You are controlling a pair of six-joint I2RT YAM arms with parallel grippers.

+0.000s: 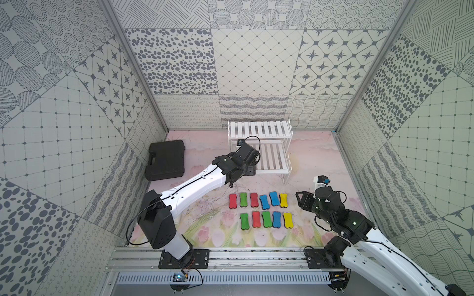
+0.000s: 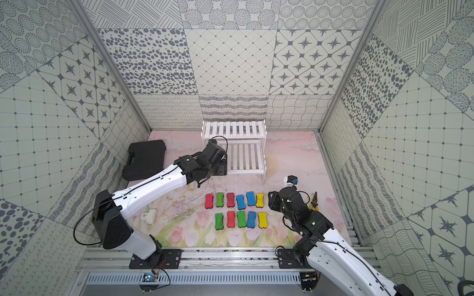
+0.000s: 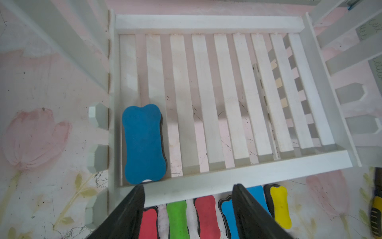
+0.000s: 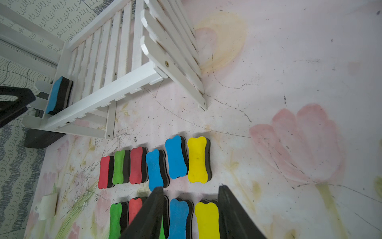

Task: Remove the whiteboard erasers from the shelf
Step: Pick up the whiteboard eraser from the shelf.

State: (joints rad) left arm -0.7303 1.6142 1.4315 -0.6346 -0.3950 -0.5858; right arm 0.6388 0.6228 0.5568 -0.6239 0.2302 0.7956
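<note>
Eraser of blue-topped, bone-shaped foam (image 3: pixel 143 144) lies lower left on the white slatted shelf (image 3: pixel 268 175), lengthwise beyond the left gripper (image 3: pixel 188 186), off its frame-left finger; jaws wide apart, empty.

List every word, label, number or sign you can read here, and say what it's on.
None is readable.
Erasers: plain tops, no print.
Shelf: bare white slats.
Black case: no label shows.
Walls: patterns only, no writing.
</note>
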